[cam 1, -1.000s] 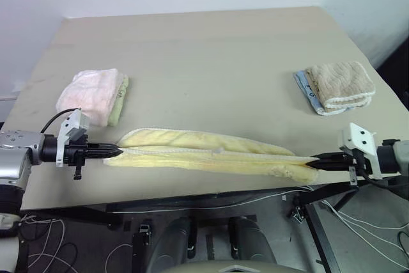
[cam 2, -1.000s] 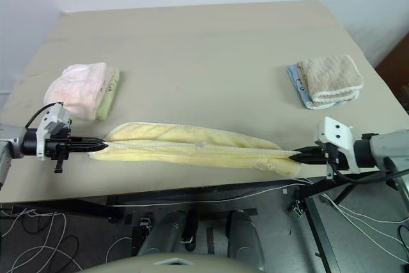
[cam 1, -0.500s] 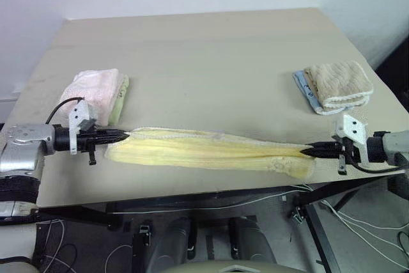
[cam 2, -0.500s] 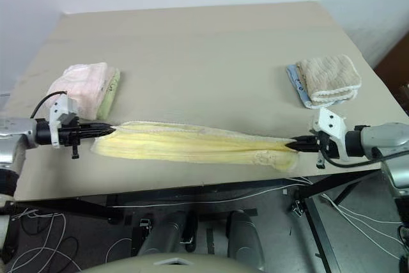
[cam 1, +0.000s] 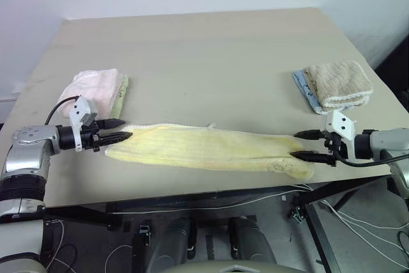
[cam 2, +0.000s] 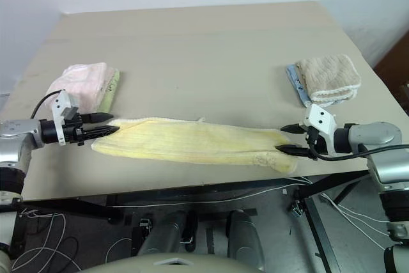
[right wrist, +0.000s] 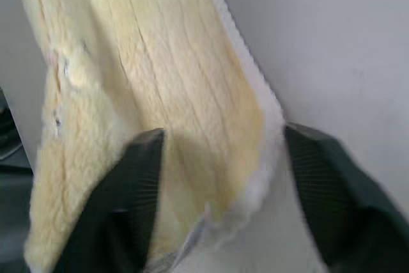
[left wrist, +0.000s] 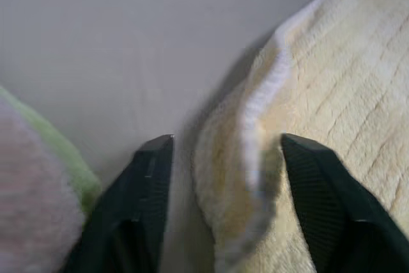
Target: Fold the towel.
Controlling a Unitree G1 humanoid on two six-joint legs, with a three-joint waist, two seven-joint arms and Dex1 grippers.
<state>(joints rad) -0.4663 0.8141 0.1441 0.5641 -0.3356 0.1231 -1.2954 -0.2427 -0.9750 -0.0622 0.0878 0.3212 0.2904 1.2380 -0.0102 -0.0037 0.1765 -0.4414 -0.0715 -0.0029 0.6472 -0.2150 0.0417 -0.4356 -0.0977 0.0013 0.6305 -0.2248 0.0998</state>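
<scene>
Far left of the tabletop (cam 1: 211,49) sat a folded pink towel (cam 1: 92,93) with a greenish cloth (cam 1: 121,97) tucked along its inner side, near the left edge. Just in front of that pile was the left tool (cam 1: 119,129), pointing in toward the middle, its two black fingers spread apart with nothing pinched between them. In the left wrist view the fingers (left wrist: 150,202) straddled the very end of the towel's hemmed edge, one finger on bare tabletop and the other over the cloth, but the jaws weren't closed on it.

The pale yellow towel (cam 1: 204,148) lay flat as a long narrow strip across the front part of the tabletop, running almost from one tool to the other, close to the near edge. Its lighter hem ran along the far long side, and the ribbed lines were easy to see up close (right wrist: 160,94).

At the strip's right end was the right tool (cam 2: 287,139), aimed back toward the left, also spread wide and gripping nothing; its fingers sat on either side of the towel's end corner.

Further back on the right, well clear of all that, was a folded beige-brown towel (cam 1: 339,83) with white trim, resting on something blue (cam 1: 302,85).
</scene>
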